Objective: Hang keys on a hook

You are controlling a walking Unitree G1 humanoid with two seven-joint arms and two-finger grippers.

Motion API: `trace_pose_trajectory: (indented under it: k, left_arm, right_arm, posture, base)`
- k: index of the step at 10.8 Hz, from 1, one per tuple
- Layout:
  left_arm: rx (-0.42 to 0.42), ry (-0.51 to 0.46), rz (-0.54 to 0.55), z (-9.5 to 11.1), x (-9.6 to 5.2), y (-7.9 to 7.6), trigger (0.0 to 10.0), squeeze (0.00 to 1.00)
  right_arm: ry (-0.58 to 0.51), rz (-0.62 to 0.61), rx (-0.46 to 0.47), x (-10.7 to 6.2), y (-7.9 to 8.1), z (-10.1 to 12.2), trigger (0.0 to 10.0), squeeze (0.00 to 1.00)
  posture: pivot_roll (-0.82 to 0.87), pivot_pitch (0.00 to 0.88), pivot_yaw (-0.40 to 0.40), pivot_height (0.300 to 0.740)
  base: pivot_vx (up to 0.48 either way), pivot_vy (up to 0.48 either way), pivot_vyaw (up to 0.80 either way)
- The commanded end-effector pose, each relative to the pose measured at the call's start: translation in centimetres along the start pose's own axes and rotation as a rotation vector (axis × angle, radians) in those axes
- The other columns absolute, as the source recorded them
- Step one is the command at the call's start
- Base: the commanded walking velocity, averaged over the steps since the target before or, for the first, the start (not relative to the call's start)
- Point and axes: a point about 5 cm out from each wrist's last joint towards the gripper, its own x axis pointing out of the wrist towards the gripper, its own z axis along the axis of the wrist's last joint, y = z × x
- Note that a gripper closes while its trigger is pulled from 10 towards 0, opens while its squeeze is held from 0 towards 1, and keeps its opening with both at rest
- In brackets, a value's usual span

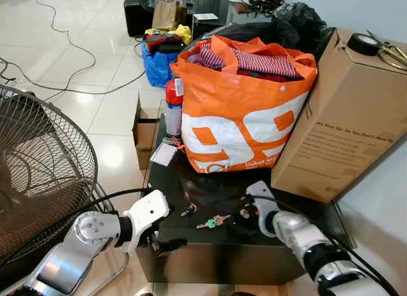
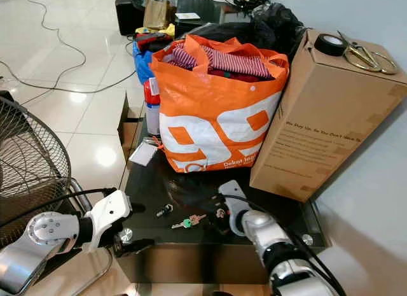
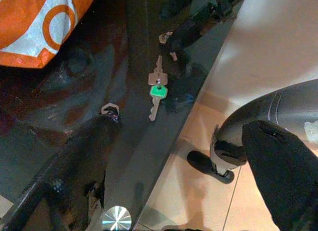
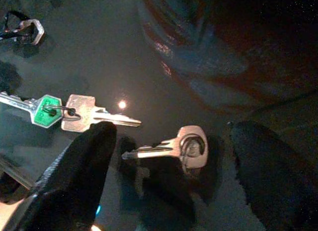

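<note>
The right tool (image 4: 164,166) is reaching low over the dark glass counter (image 1: 210,235), its two black fingers (image 4: 74,176) spread apart on either side of a single silver key (image 4: 171,147) lying flat between them. Just beside it, a green-capped key and a second silver key (image 4: 54,112) are lying joined on a ring. The right arm is angling in from the counter's front corner, forearm sloping downward. The left tool (image 1: 166,245) is hovering at the counter's front edge, wrist bent inward; its fingers appear parted, though the view is dim. An orange shopping bag (image 1: 238,114) is standing behind the keys, touching a tilted cardboard box (image 1: 340,118).
</note>
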Motion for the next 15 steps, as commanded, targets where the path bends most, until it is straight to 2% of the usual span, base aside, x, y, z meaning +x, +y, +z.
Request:
trace_pose_trajectory:
  k: [1, 3, 8, 15]
  left_arm:
    - [0.012, -0.024, -0.010, 0.8, -0.1, -0.1, 10.0, 0.00]
    - [0.011, -0.023, -0.013, 0.9, -0.2, -0.2, 10.0, 0.00]
    - [0.008, -0.027, -0.038, 1.3, 0.1, -0.5, 10.0, 0.00]
    - [0.005, -0.015, -0.046, 1.3, -0.2, -0.9, 10.0, 0.00]
  right_arm:
    - [-0.013, -0.026, -0.007, -0.1, -0.4, 0.2, 0.0, 0.00]
    - [0.011, -0.072, -0.038, 0.1, -0.5, -0.3, 0.0, 0.00]
    - [0.016, -0.113, -0.011, -0.1, -1.0, -0.7, 0.0, 0.00]
    - [0.022, -0.145, 0.027, 0.1, -0.7, -1.5, 0.0, 0.00]
  posture:
    - [-0.03, 0.000, -0.102, 0.740]
    - [-0.03, 0.000, -0.103, 0.740]
    - [-0.04, 0.000, -0.098, 0.740]
    - [-0.03, 0.000, -0.084, 0.740]
  base:
    - [0.000, 0.000, 0.00]
    - [0.000, 0.000, 0.00]
    - [0.000, 0.000, 0.00]
    - [0.000, 0.000, 0.00]
